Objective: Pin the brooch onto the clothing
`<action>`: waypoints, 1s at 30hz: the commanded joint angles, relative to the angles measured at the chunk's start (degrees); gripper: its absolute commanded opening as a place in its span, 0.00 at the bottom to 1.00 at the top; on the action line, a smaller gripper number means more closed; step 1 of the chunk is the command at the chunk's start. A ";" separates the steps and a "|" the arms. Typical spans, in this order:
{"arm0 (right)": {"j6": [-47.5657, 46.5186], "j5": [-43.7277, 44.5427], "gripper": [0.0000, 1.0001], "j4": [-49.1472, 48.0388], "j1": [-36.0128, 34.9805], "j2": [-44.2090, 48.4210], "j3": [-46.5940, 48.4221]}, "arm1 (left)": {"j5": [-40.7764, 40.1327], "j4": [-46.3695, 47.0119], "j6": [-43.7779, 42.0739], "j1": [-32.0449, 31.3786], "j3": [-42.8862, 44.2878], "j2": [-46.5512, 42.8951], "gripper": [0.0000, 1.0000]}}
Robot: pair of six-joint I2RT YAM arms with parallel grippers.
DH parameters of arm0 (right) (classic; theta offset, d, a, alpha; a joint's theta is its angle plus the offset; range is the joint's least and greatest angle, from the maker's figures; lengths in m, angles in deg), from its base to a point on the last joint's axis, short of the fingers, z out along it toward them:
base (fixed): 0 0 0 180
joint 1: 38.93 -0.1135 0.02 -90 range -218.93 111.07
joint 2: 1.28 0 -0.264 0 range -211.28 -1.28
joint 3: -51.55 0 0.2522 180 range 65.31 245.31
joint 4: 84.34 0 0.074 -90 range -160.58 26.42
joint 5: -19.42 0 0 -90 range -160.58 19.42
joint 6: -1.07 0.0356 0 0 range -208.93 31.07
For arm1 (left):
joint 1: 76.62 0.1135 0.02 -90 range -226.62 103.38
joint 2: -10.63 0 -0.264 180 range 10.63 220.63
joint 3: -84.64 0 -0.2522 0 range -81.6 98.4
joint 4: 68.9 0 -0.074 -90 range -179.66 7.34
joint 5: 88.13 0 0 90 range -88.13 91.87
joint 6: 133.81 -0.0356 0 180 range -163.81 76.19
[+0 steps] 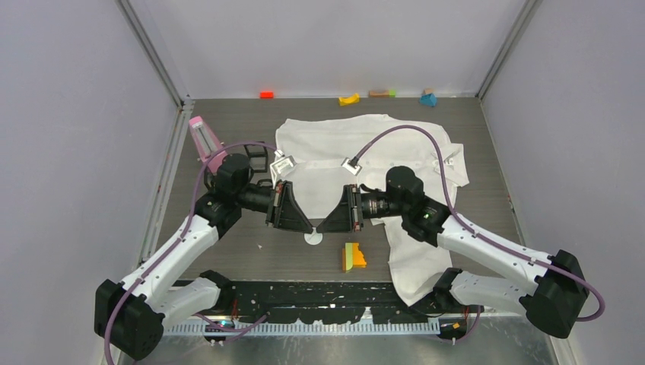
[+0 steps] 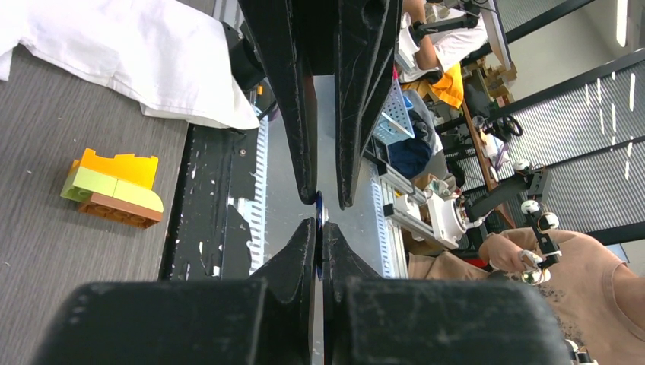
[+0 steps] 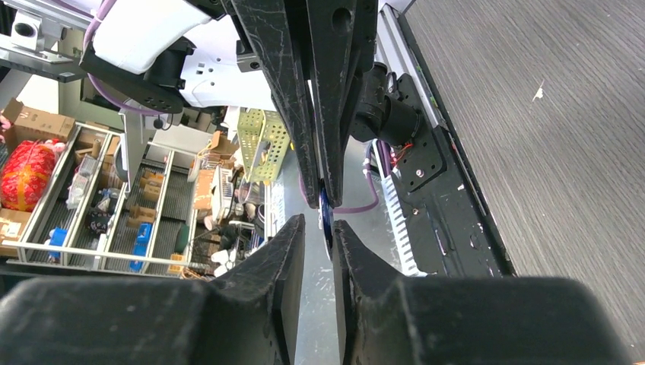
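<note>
Grey tabletop (image 1: 251, 258) lies below us where our two claws stand tip to tip, just in front of the shirt (image 1: 357, 141). Our left gripper (image 2: 319, 224) is clenched on the brooch (image 3: 325, 214), held edge-on. Our right gripper (image 3: 319, 220) stands slightly parted around its free edge. Stacked toy blocks (image 1: 353, 257) sit beside the shirt's near part, and more blocks (image 1: 349, 99) lie beyond the shirt by the wall.

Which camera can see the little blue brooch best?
The top view. There the brooch shows as a pale round disc, its clearest look. The left wrist view gives only a thin blue sliver of it. In the right wrist view I see just its blue edge.
</note>
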 commanded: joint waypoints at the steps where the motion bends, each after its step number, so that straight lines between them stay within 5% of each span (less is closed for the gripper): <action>1: 0.13 -1.31 0.24 -4.05 -0.56 -0.97 0.15 | 1.50 0.00 -0.69 -0.29 0.46 -0.04 0.00; 10: -0.61 -0.29 0.01 -5.05 -0.83 -1.59 -0.18 | 1.00 -0.72 -1.26 -0.37 0.86 0.20 0.00; 11: -1.03 0.29 0.01 -4.94 -0.83 -1.52 -0.22 | 0.61 -1.85 -2.22 -0.37 1.20 0.27 0.07; 14: -2.54 5.41 0.01 -3.92 -0.76 -0.47 0.05 | -2.81 -10.06 -8.43 -0.22 3.62 0.30 0.75; 17: -5.85 11.92 0.01 -1.63 -0.82 0.80 1.18 | -8.94 -16.40 -13.86 0.50 6.05 -1.20 0.99; 21: -8.76 22.07 0.01 0.02 -0.79 2.53 2.98 | -18.86 -8.96 -8.82 1.21 5.40 -4.92 1.00; 30: -9.51 38.38 0.01 -10.60 -0.83 6.53 2.99 | -35.03 24.22 15.60 1.21 -3.94 -9.71 1.00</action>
